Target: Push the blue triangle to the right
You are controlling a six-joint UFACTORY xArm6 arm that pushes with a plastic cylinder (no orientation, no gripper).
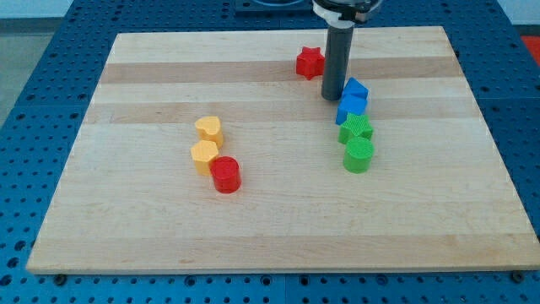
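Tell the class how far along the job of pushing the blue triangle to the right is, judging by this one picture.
Done: my tip sits at the left side of the upper blue block, seemingly touching it. In hand: that contact, the start of a rightward push. Left: the push itself, since both blue blocks, the upper and the lower, stand in one column with the two green blocks. The upper blue block is the triangle.

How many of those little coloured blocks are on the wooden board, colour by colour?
Red: 2, a red star block and a red cylinder block
Yellow: 2
Blue: 2
Green: 2
Total: 8
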